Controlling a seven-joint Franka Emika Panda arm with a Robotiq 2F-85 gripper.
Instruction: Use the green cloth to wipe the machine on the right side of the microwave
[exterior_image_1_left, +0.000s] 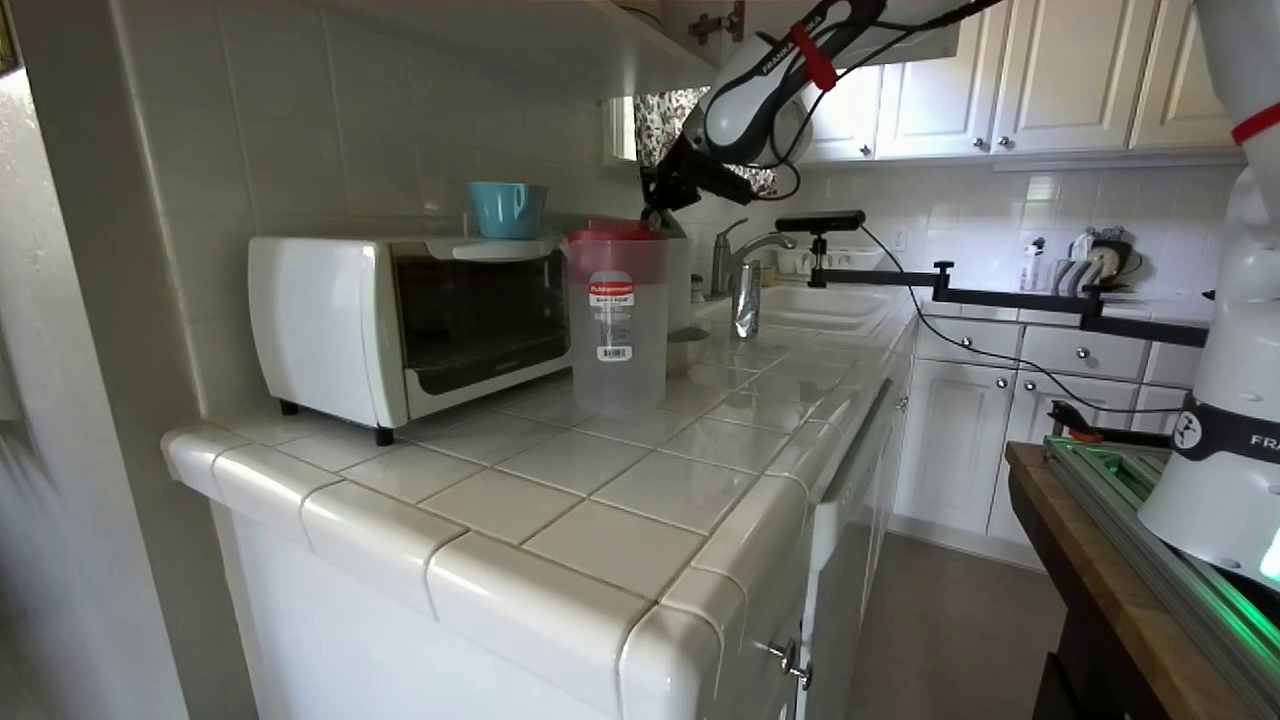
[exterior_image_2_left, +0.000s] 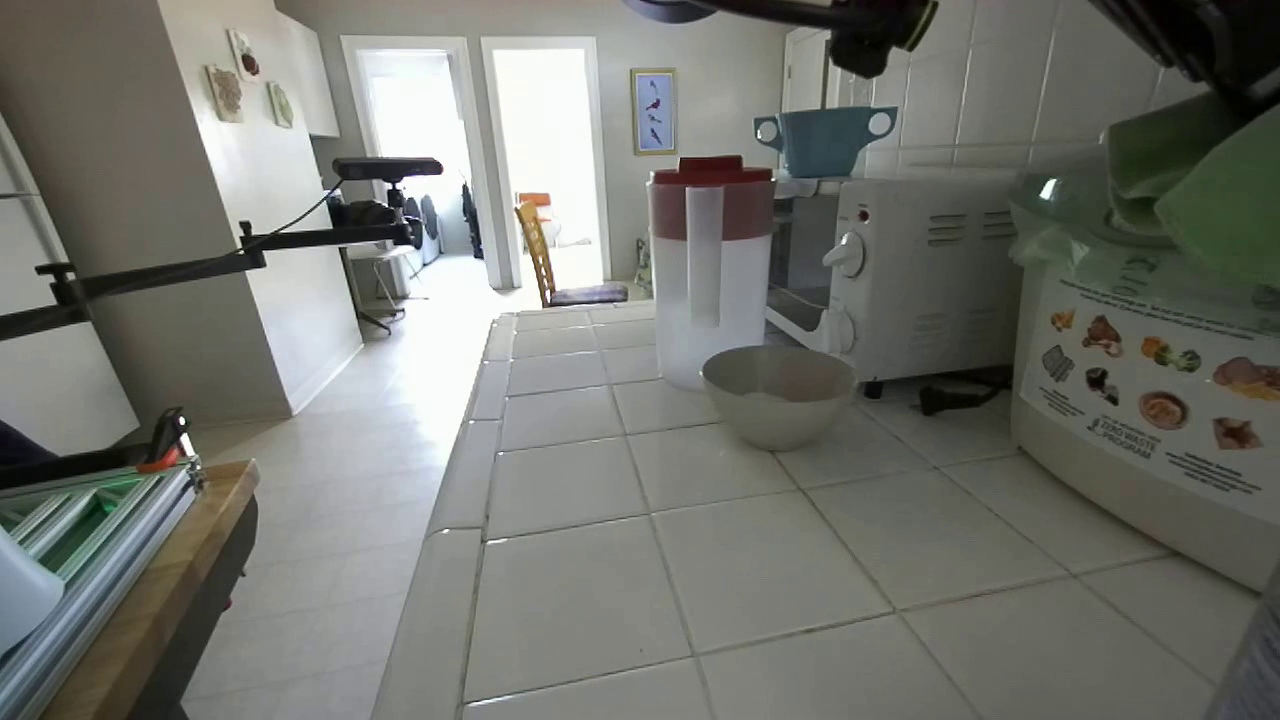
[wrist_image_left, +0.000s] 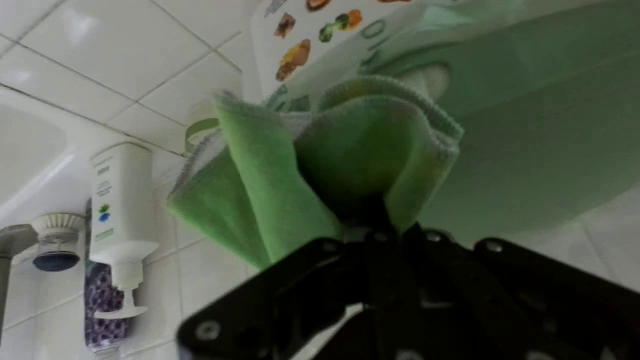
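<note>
Clamped onto the green cloth (wrist_image_left: 280, 185) with the gripper (wrist_image_left: 377, 222), pinching a bunched part of it, with wide loose folds beyond the grip in the wrist view. Held to the right of the toaster oven (exterior_image_2_left: 930, 290), taken facing its door (exterior_image_1_left: 485, 310), past the end with the control knobs (exterior_image_2_left: 848, 254), and close by the white bin (exterior_image_2_left: 1130, 482) with printed food pictures. Seen in front of the bin's green-tinted top (wrist_image_left: 530, 140) in the wrist view; cannot tell whether touching it or just clear of it. Stretched down to that same side of the toaster oven with the white arm (exterior_image_1_left: 738, 115), from well above its roof, in an exterior view. Can see a blue two-handled cup (exterior_image_2_left: 825, 145) standing upright on top of the toaster oven in both exterior views, and a clear pitcher (exterior_image_1_left: 640, 320) with a red lid (exterior_image_1_left: 615, 230) just in front of its door. Can see also a pale bowl (exterior_image_2_left: 775, 420) on the tiled counter (exterior_image_2_left: 580, 590), off the toaster oven's front corner at the knob end, beside the pitcher. Can make out a black plug (exterior_image_2_left: 955, 398) lying between the toaster oven and the bin. Farther right of the toaster oven, past the bin, can find a faucet (exterior_image_1_left: 721, 265), a sink (exterior_image_1_left: 815, 303) and, in the wrist view, a white pump bottle (wrist_image_left: 120, 205).
</note>
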